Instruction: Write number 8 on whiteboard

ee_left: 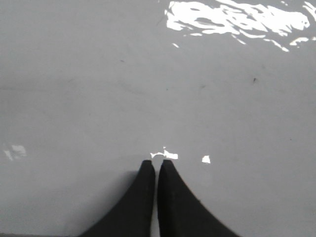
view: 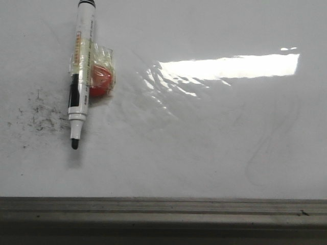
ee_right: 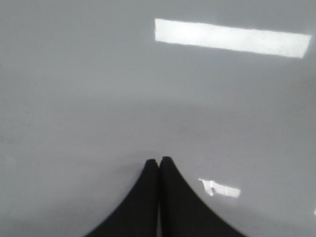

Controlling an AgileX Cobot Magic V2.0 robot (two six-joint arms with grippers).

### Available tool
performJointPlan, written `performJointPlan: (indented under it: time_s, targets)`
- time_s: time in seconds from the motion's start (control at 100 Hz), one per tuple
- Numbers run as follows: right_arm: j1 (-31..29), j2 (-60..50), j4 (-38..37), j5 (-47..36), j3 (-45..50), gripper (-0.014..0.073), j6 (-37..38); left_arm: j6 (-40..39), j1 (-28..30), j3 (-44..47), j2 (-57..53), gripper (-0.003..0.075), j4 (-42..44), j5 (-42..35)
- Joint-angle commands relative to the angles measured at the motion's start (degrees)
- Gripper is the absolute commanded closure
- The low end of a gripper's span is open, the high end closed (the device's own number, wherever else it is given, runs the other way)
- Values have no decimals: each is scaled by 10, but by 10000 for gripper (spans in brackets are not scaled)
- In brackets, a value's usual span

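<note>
The whiteboard (view: 204,143) fills the front view, glossy white with a grey grooved rail along its near edge. No thick black number 8 shows on it. A white marker (view: 80,76) with a bare black tip lies on the board at the left, tip toward the rail, taped to a red piece (view: 100,80). Neither gripper shows in the front view. My left gripper (ee_left: 156,164) is shut and empty over bare board (ee_left: 98,98). My right gripper (ee_right: 159,161) is shut and empty over bare board (ee_right: 98,98).
Faint grey smudge specks (view: 38,115) lie left of the marker. A faint thin curved trace (view: 271,143) runs at the right. A wrinkled shiny patch (view: 168,81) sits mid-board. The grey rail (view: 163,209) bounds the near edge.
</note>
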Motion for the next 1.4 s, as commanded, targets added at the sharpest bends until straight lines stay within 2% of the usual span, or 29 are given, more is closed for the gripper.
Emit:
performJointPlan:
  time_s: [0.0, 0.08, 0.27, 0.34, 0.44, 0.49, 0.59, 0.64, 0.77, 0.9, 0.96, 1.04, 1.15, 1.26, 1.39]
  targets:
    - [-4, -10, -5, 14, 8, 637, 0, -4, 2, 18, -17, 741, -4, -22]
    - [-4, -10, -18, -2, 8, 637, 0, -4, 2, 18, -17, 741, -4, -23]
    - [-4, -10, -10, -121, 8, 637, 0, -3, 2, 18, -17, 741, -3, -25]
    - [-4, -10, 22, -170, 8, 637, 0, -3, 2, 18, -17, 741, -14, -24]
    - [-4, -10, 122, -232, 8, 637, 1, -3, 2, 18, -17, 741, -44, -38]
    - [-4, -10, 157, -241, 8, 637, 1, -4, 2, 18, -17, 741, -98, -58]
    - [-4, -10, 225, -236, 8, 637, 1, -6, 2, 17, -17, 741, -299, -83]
    - [-4, -10, 266, -235, 8, 637, 1, -6, 2, 17, -17, 741, -365, -86]
    - [-4, -10, 358, -242, 7, 637, 1, -6, 2, 17, -17, 741, -473, -96]
    - [-4, -10, 370, -236, -18, 637, 1, -6, 2, 15, -17, 741, -589, -109]
    - [-4, -10, 367, -224, -36, 637, 0, 4, 2, 6, -17, 741, -589, -112]
    - [-4, -8, 353, -180, -70, 637, -2, 56, 2, -16, -17, 741, -587, -110]
    - [3, 4, 298, -72, -119, 637, -4, 113, 2, -54, -12, 741, -559, -92]
    - [3, 32, 220, 29, -173, 637, -4, 142, 2, -105, 15, 741, -492, -52]
    - [3, 69, 141, 90, -225, 637, -4, 144, 2, -163, 67, 741, -385, 7]
